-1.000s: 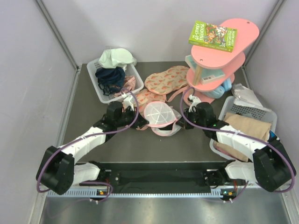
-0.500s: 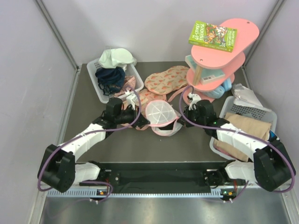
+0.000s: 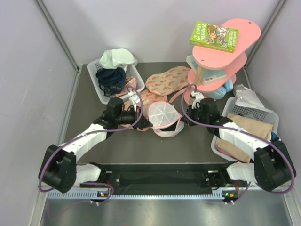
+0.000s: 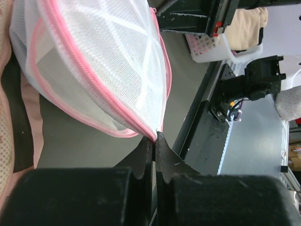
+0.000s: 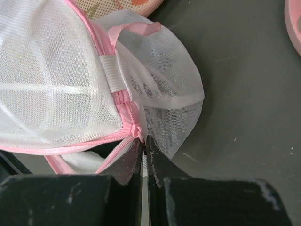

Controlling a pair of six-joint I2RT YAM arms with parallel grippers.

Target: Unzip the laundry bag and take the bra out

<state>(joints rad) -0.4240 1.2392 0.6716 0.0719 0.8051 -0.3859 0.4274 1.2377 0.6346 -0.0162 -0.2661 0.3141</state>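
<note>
The laundry bag, a white mesh dome with pink zip trim, lies mid-table between both arms. My left gripper is at its left edge. In the left wrist view this gripper is shut on the bag's pink rim. My right gripper is at the bag's right edge. In the right wrist view it is shut at the pink zip slider. The zip is parted a little there, with a dark gap below it. The bra is not clearly visible.
A white basket at the back left holds a navy garment and a pale cloth. Pink fruit-print fabric pieces lie behind the bag. A pink tiered shelf with a green book stands back right. A white basket with beige cloth is at right.
My right gripper has shifted slightly toward the back of the table. Both grips are unchanged.
</note>
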